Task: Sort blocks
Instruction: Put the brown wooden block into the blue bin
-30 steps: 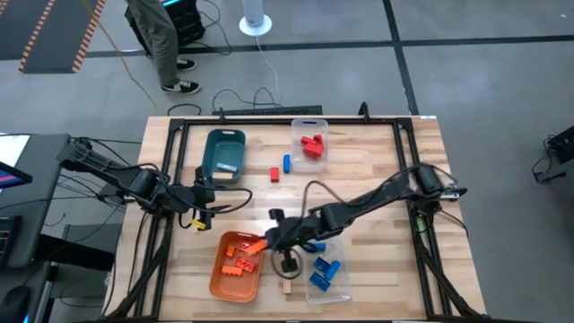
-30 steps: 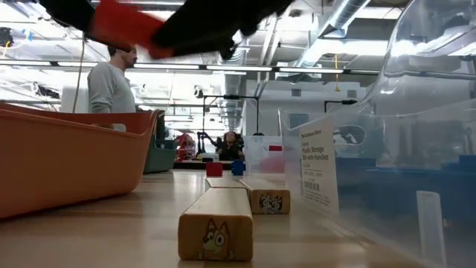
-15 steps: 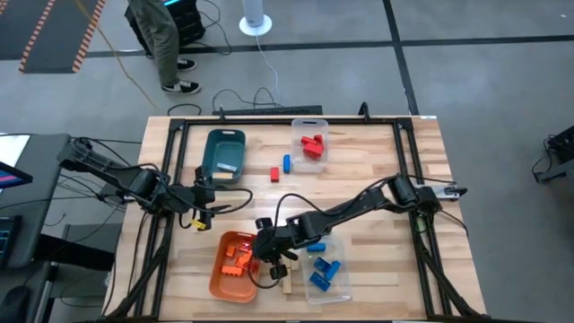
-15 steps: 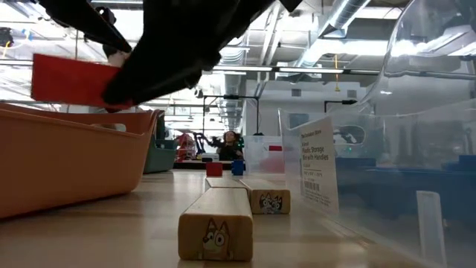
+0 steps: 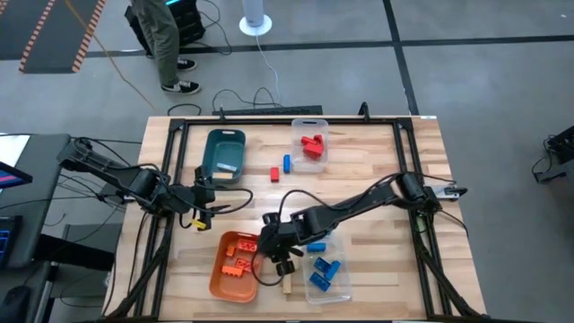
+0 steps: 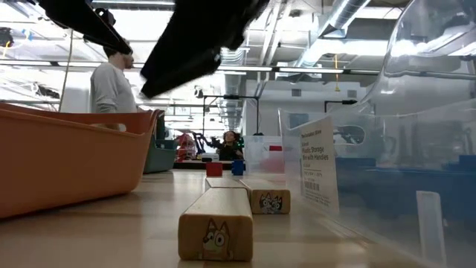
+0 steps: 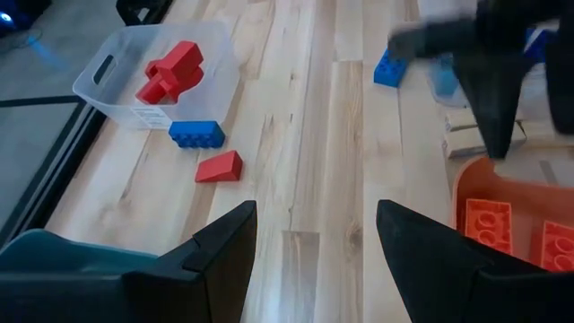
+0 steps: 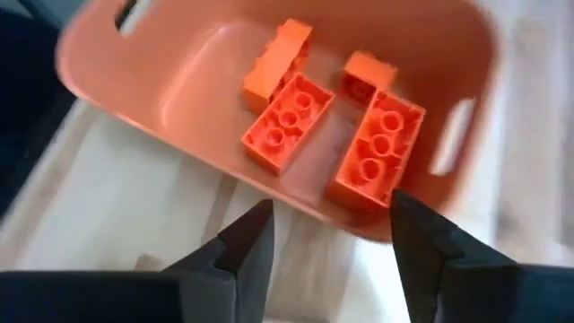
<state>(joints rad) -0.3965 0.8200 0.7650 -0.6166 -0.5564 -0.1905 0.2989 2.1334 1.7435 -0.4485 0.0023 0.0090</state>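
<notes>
My right gripper [image 8: 327, 260] stands open just above the near-right rim of the orange tray [image 5: 222, 280], holding nothing. Several orange blocks [image 8: 289, 121] lie flat on the tray's floor. In the high view this gripper [image 5: 269, 244] is over the tray's right edge. Three wooden blocks [image 6: 216, 227] lie on the table beside it. A loose red block [image 7: 218, 166] and a blue block [image 7: 196, 134] lie mid-table. My left gripper [image 7: 314, 242] waits open at the table's left [image 5: 202, 193], with nothing between its fingers.
A clear bin [image 5: 325, 274] with blue blocks stands right of the orange tray, with another blue block [image 5: 316, 246] lying beside it. A clear bin [image 5: 310, 144] with red blocks and a teal tray [image 5: 224, 154] stand at the far side. A person [image 5: 161, 40] stands beyond the table.
My right gripper has carried an orange block toward the table's left, over the orange tray, tipping further downward, and has let it go. The block no longer hangs under the fingers and lies in the tray. The gripper has then drawn back a little to the tray's right rim.
</notes>
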